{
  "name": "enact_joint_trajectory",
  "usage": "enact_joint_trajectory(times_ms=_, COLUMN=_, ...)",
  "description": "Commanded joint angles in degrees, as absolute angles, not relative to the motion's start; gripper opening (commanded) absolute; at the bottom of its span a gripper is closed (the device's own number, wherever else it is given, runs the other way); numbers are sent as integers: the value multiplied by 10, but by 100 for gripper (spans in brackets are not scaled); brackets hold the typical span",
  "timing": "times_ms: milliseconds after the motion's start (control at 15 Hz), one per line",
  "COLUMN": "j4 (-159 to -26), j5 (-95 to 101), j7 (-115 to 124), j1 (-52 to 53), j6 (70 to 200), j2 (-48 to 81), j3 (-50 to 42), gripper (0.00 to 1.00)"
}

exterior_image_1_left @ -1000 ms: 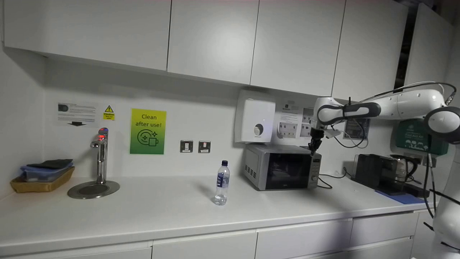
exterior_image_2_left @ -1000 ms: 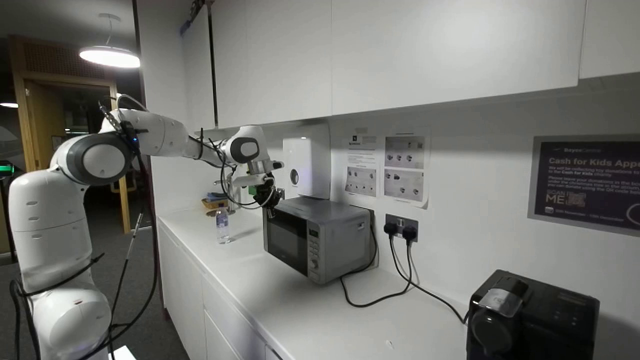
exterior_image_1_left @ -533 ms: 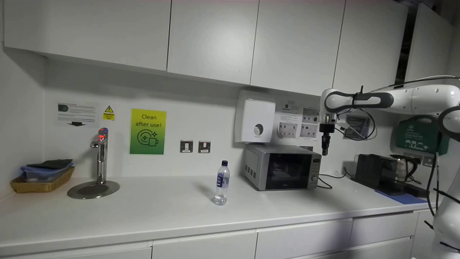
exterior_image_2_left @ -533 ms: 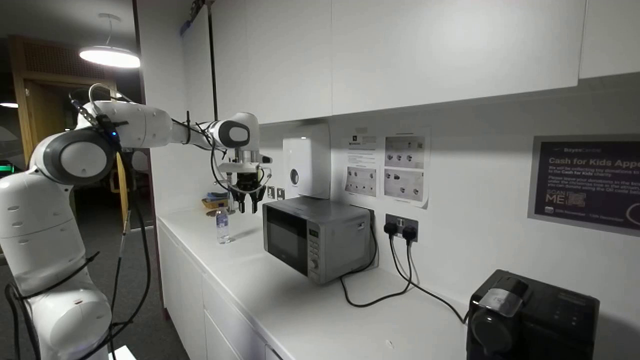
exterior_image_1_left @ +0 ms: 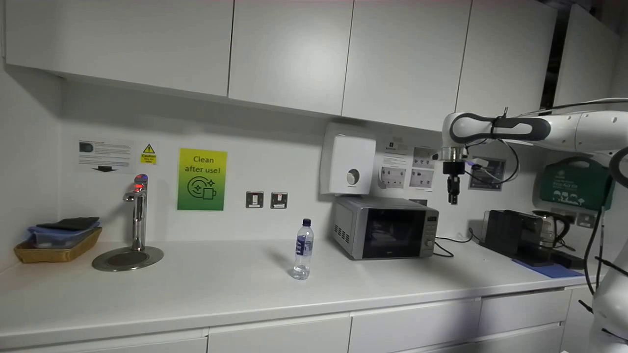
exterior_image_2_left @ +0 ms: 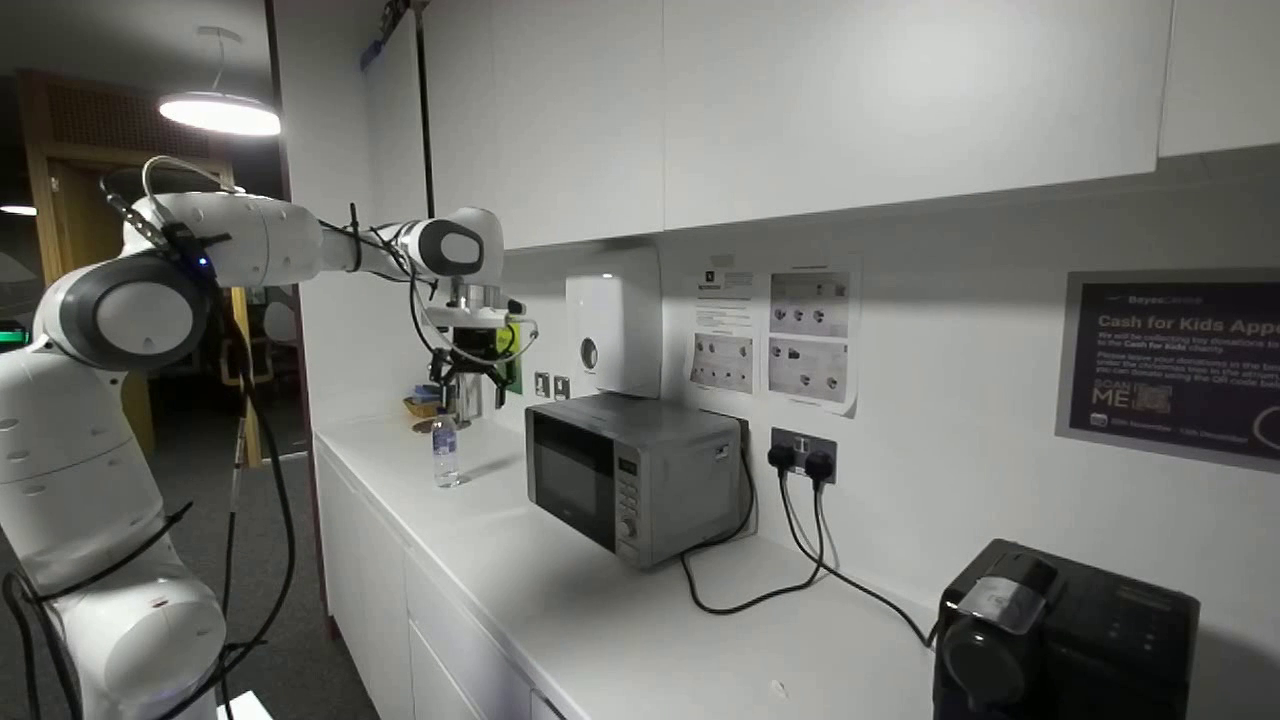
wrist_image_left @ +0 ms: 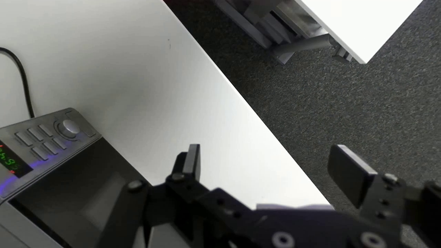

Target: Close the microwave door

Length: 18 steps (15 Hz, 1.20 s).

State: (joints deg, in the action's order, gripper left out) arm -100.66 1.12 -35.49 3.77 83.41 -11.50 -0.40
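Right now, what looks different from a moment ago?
The gripper has moved up and away from the microwave, swung from tilted to pointing down, and spread its fingers wider. Nothing is in its grasp. The microwave door looks shut and, like the bottle, hasn't visibly moved.

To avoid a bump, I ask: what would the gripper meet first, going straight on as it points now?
Pointing down, the open gripper would probably meet the white countertop near its front edge; depth is unclear.
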Motion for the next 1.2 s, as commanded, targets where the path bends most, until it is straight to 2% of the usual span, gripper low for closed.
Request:
enact_joint_trajectory(times_ms=0, j4=-1005, j5=10, j7=-382, j1=41, j6=829, j2=-134, j3=-6, gripper=100)
enact_joint_trajectory(times_ms=1133, j4=-1005, j5=13, j7=-372, j1=41, j6=838, j2=-138, j3=-6, gripper=100)
